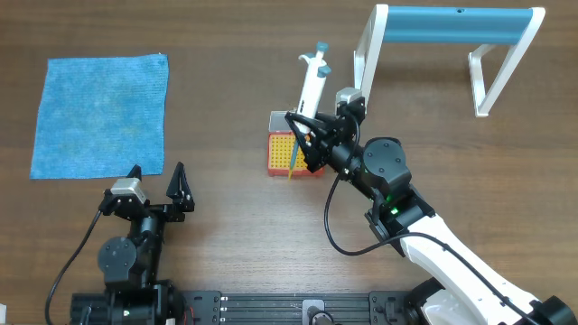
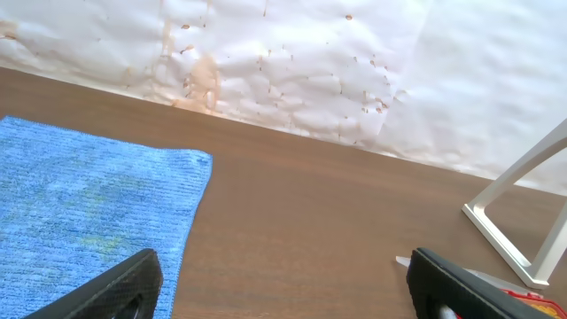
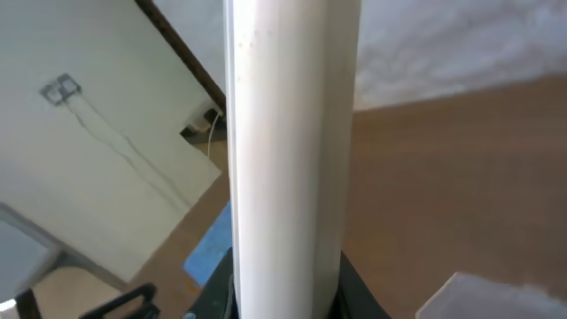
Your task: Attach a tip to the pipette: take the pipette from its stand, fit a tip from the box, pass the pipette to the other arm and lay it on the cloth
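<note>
One pipette leaned with its lower end at the one red-and-yellow tip box, and the right gripper was clamped around its white body. The left gripper hovered near the single blue cloth, its two fingers spread wide and holding nothing. One white-and-blue stand sat to the right.

We see a brown wood-grain table under soft, even light. Ahead of the left gripper, past the table's far edge, we find a white, crinkled wall covering flecked with brownish stains and small spots.
</note>
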